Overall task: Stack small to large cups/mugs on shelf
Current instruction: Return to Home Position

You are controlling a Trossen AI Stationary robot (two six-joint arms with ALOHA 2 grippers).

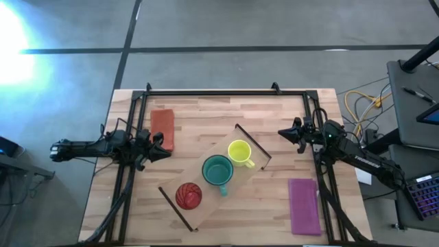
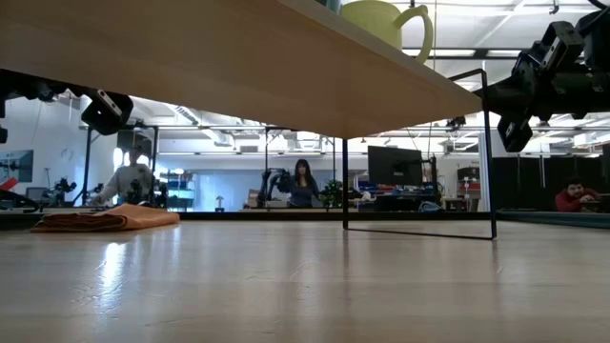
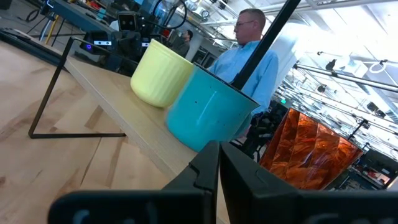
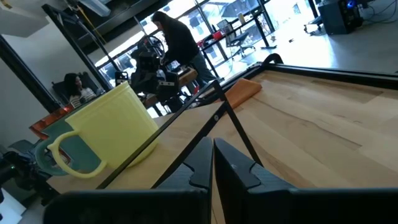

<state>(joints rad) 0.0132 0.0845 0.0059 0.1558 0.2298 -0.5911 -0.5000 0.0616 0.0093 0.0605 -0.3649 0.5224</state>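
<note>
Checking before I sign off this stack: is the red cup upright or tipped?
Upright: the red cup shows its round open mouth from above, standing on the shelf.

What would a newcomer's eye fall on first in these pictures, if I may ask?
Three bright vessels stand in a row on the slanted shelf at mid-table: red cup, teal mug, yellow mug, side by side, not nested. The left gripper sits shut beside the orange cloth, and the right gripper sits shut off the shelf's yellow-mug end.
</note>
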